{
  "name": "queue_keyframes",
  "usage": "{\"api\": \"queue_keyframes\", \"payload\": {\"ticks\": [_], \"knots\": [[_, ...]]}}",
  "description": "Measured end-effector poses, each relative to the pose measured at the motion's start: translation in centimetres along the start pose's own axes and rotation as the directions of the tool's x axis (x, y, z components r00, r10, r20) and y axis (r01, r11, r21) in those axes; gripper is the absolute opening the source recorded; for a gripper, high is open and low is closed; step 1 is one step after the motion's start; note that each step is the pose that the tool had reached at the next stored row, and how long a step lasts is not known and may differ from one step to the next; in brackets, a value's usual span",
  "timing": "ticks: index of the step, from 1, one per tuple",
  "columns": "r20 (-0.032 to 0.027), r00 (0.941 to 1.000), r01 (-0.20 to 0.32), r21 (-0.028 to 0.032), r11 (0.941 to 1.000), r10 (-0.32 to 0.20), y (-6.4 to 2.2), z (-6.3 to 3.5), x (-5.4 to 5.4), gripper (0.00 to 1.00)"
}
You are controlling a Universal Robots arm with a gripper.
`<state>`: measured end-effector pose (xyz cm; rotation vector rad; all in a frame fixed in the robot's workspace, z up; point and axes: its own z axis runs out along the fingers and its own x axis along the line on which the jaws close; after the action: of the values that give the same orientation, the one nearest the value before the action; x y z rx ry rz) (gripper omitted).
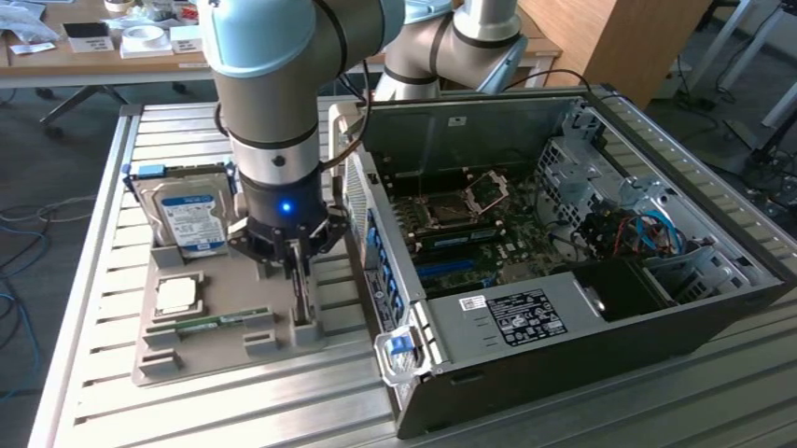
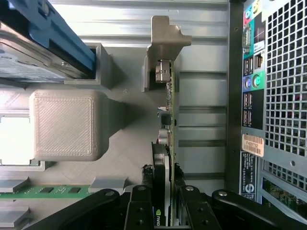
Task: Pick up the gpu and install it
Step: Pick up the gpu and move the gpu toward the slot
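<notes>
The two black fingers [image 2: 141, 208] of the gripper [image 1: 295, 264] [image 2: 165, 201] stand one on each side of the single gpu [image 1: 300, 297] [image 2: 163, 163] and press against its faces, so the jaws are clamped on the card. The card stands on its long edge in a slot of the one grey holder tray [image 1: 205, 366] [image 2: 129, 158], with its pale metal bracket at the end away from the fingers. In the exterior view this grasp sits at left-centre of the frame, below the arm's wrist with its blue light. The same tray holds three other parts. One green RAM stick [image 1: 222, 322] [image 2: 48, 190] stands on its long edge near the tray's lower edge. One pale square chip [image 1: 178, 294] rests just above the stick. One silver hard drive [image 1: 187, 219] [image 2: 29, 52] with a blue-white label stands in a blue carrier at the tray's upper end. The tray rests on a table of aluminium slats [image 1: 162, 415]. Just beside the tray, toward the exterior view's right, stands one open computer case [image 1: 697, 317] [image 2: 283, 96]. Its side panel is off and one motherboard [image 1: 480, 229] shows inside at centre frame.
</notes>
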<state>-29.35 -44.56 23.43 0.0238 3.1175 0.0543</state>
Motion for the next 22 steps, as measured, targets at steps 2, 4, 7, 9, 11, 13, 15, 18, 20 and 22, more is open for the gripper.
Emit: {"api": "queue_keyframes", "payload": {"ticks": [2, 4, 7, 9, 11, 13, 15, 18, 20, 22], "knots": [[0.0, 1.0, 0.0, 0.0, 1.0, 0.0, 0.02, -0.43, 0.0, 0.27], [0.0, 1.0, 0.0, 0.0, 1.0, 0.0, 0.03, -0.91, 0.0, 0.27], [-0.0001, 1.0, 0.0, 0.0, 1.0, 0.0, 0.07, -1.81, 0.0, 0.27], [0.0, 1.0, 0.0, -0.0001, 1.0, 0.0, 0.09, -2.51, -0.1, 0.27], [0.0, 1.0, 0.0, 0.0, 1.0, 0.0, 0.11, -3.23, -0.1, 0.27], [-0.0001, 1.0, 0.0, 0.0, 1.0, 0.0, 0.14, -3.93, -0.1, 0.27], [0.0, 1.0, 0.0, 0.0, 1.0, 0.0, 0.17, -4.66, -0.1, 0.27], [0.0, 1.0, 0.0, 0.0, 1.0, 0.0, 0.21, -5.79, -0.1, 0.27], [-0.0001, 1.0, 0.0, 0.0001, 1.0, 0.0, 0.24, -6.67, -0.2, 0.27], [0.0, 1.0, 0.0, 0.0001, 1.0, 0.0, 0.27, -7.52, -0.2, 0.27]]}}
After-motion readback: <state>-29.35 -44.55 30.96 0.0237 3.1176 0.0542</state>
